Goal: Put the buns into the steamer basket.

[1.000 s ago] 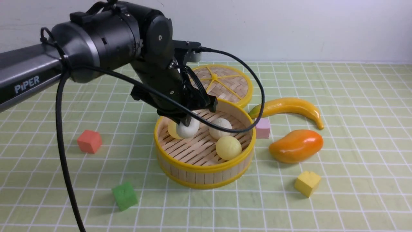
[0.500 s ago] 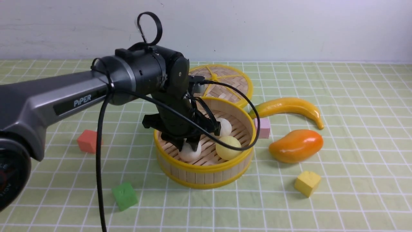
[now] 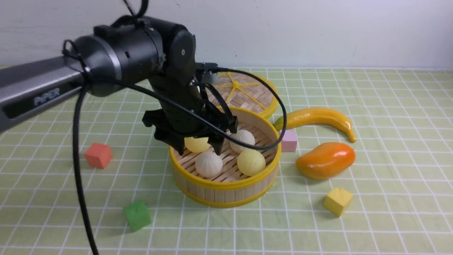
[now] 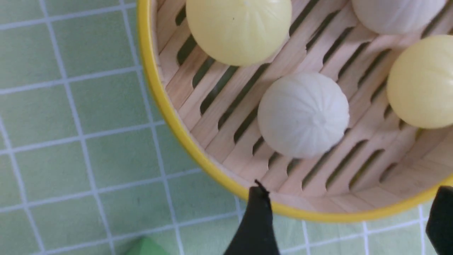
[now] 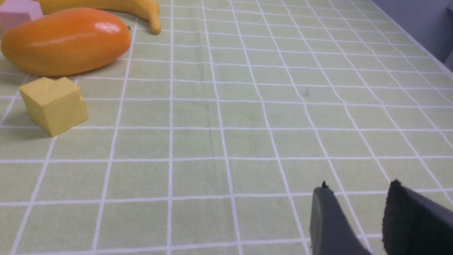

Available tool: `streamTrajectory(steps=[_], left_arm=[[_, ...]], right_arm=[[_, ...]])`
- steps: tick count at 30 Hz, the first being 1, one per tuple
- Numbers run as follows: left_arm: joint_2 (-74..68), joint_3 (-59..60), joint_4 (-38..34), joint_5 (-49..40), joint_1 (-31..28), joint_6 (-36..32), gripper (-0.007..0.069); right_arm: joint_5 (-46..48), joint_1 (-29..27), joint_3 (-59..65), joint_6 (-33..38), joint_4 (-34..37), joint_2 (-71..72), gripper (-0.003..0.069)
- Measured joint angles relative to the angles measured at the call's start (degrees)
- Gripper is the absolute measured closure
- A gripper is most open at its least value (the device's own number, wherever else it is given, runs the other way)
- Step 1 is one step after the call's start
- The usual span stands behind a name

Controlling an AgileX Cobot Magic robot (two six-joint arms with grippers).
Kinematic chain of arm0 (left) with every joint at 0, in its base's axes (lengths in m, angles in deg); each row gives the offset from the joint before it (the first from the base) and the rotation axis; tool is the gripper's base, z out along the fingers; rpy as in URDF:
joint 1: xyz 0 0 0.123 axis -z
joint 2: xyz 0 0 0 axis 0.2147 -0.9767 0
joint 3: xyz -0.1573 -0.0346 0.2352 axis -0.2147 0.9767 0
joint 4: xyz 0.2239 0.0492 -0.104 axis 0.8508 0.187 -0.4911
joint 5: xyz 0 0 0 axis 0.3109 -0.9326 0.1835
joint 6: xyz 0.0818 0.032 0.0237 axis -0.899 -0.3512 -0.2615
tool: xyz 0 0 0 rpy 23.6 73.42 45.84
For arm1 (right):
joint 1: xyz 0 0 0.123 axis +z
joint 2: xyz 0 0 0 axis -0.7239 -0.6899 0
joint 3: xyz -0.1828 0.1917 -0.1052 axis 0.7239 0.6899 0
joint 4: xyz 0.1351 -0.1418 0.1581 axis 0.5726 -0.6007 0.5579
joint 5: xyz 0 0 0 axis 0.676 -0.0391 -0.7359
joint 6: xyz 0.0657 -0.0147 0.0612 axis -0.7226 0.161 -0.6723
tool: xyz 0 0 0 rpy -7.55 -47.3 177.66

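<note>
The steamer basket stands mid-table with several buns on its slatted floor. An off-white bun lies at the front left, a pale yellow bun at the front right, a second off-white one behind, and a second yellow one partly hidden by the fingers. My left gripper hangs open just above the basket's left side, holding nothing. The left wrist view shows the free off-white bun beyond the open left gripper. My right gripper is open over bare cloth and does not show in the front view.
The woven lid lies behind the basket. A banana, a pink cube, a mango and a yellow cube are to the right. A red cube and a green cube lie to the left.
My left gripper lowered the off-white bun into the basket's front left, opened and let it go, then rose a little. The bun now rests free on the slats.
</note>
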Motion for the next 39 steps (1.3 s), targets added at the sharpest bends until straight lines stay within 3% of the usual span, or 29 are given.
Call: streamTrajectory(steps=[8,12,13,14,15,20,31,39], left_arm=[[13.58,0.0,0.43,-4.96,0.0,0.07,0.0113],[23.25,0.0,0.06,-10.8,0.0,0.07,0.0281],[23.67,0.0,0.06,-10.94,0.0,0.14,0.0291],[27.79,0.19,0.43,-11.06,0.0,0.68,0.0379],[28.27,0.35,0.43,-11.06,0.0,0.91,0.0389],[42.24,4.29,-0.18,-11.06,0.0,6.8,0.0628],[70.71,32.74,-8.22,-11.1,0.0,10.65,0.0638],[82.78,46.65,-8.58,-11.1,0.0,10.72,0.0638]], right_arm=[[0.0,0.0,0.0,0.0,0.0,0.0,0.042],[0.0,0.0,0.0,0.0,0.0,0.0,0.042],[0.0,0.0,0.0,0.0,0.0,0.0,0.042],[0.0,0.0,0.0,0.0,0.0,0.0,0.042],[0.0,0.0,0.0,0.0,0.0,0.0,0.042],[0.0,0.0,0.0,0.0,0.0,0.0,0.042],[0.0,0.0,0.0,0.0,0.0,0.0,0.042],[0.0,0.0,0.0,0.0,0.0,0.0,0.042]])
